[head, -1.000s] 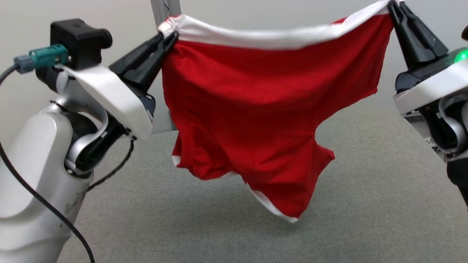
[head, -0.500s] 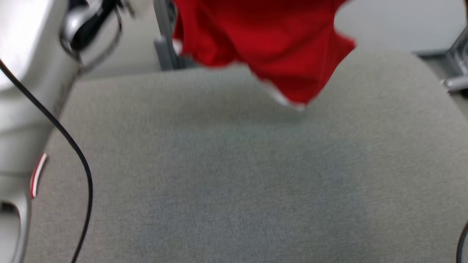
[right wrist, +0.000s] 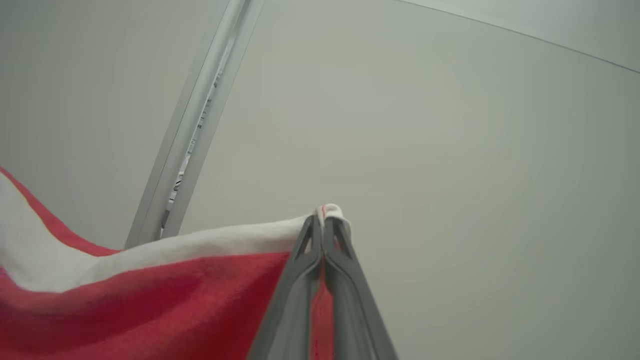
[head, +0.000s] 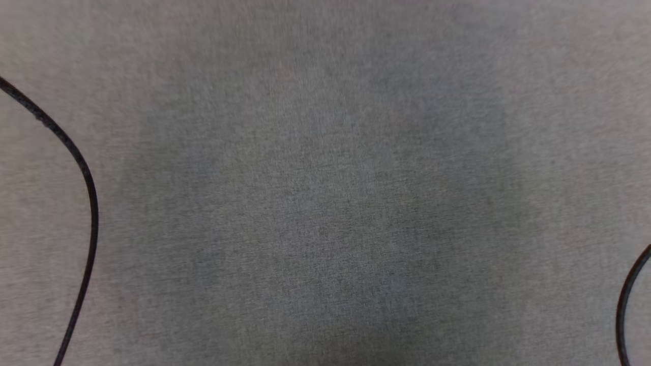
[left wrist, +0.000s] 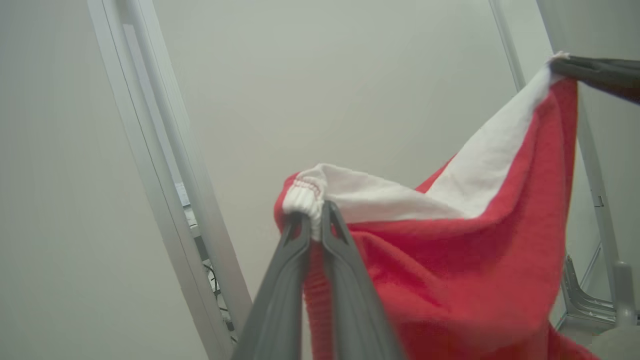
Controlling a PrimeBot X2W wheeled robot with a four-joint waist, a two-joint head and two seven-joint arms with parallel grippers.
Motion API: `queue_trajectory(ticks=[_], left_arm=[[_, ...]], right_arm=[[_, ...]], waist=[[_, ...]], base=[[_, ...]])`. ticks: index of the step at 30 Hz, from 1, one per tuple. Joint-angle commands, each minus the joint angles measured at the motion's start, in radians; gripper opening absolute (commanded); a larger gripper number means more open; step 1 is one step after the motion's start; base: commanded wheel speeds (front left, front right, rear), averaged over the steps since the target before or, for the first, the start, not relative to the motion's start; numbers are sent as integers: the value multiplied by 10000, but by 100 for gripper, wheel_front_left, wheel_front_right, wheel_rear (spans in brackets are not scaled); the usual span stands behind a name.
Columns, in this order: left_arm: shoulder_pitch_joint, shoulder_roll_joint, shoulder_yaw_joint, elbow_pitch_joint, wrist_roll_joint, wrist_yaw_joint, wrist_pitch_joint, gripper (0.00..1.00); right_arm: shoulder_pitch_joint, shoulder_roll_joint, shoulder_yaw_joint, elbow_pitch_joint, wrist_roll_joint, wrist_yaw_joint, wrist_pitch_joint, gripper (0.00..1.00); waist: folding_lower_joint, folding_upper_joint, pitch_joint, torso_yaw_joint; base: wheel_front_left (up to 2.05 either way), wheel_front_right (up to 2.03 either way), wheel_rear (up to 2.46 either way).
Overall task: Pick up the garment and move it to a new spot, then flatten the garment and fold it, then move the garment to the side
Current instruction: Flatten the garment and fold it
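The garment (left wrist: pixel 465 255) is a pair of red shorts with a white stripe down each side, held up in the air and stretched between both grippers. My left gripper (left wrist: pixel 315 220) is shut on one bunched end of the waistband. In the right wrist view the garment (right wrist: pixel 150 300) hangs leftward from my right gripper (right wrist: pixel 324 220), which is shut on a leg hem. The right gripper's dark fingers (left wrist: pixel 595 72) also reach in at the upper right of the left wrist view, pinching that corner.
The head view looks straight down at the grey cloth-covered table (head: pixel 325 193), with a black cable (head: pixel 86 178) curving along the left and another cable (head: pixel 628 295) at the lower right. Pale walls and a metal frame post (left wrist: pixel 170 170) stand behind the lifted garment.
The head camera has tilted down, so the garment and both arms have slid out of the top of its picture. Both grippers keep their hold on the shorts.
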Motion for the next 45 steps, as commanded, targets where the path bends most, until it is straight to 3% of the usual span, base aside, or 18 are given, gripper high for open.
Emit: queue_trajectory(ticks=[1, 6, 11, 22, 28, 31, 38, 45], left_arm=[[72, 27, 285, -372, 223, 40, -36, 0], [1444, 59, 503, -1437, 169, 3, -31, 0], [3254, 630, 136, -2621, -626, -2, -31, 0], [8526, 2058, -1560, -5548, -1867, -5, -35, 0], [10616, 2422, -2150, -6265, -1253, -6, -35, 0], [11185, 2596, -2274, -6327, -914, -6, -35, 0], [13488, 2568, -1175, -6821, -425, 503, -35, 0], [15041, 2658, -525, -7461, 44, 779, -34, 0]], right_arm=[[251, 88, -88, -236, -127, -5, -36, 0], [1135, 206, 263, -717, 244, -5, -30, 0], [2738, -105, 620, -1500, 711, -5, -30, 0], [9014, -1228, 509, -3247, 2595, -5, -31, 0], [11879, -1340, 482, -4372, 2955, -5, -32, 0], [12595, -1302, 562, -4566, 2993, -5, -32, 0], [14581, -1384, 698, -5105, 3129, -5, -33, 0], [16263, -1522, 250, -5766, 2888, -5, -32, 0]], waist=[[-1, 0, 1006, -88], [-1, 0, 1414, -1], [-1, 0, 1308, 118], [-1, 0, -660, 600], [-1, 0, -1680, 562], [-1, 0, -2064, 460], [-1, 0, -3293, 234], [-1, 0, -4044, 500]], base=[[0, 0, 0], [0, 0, 0], [0, 0, 0], [0, 0, 0], [0, 0, 0], [0, 0, 0], [0, 0, 0], [0, 0, 0]])
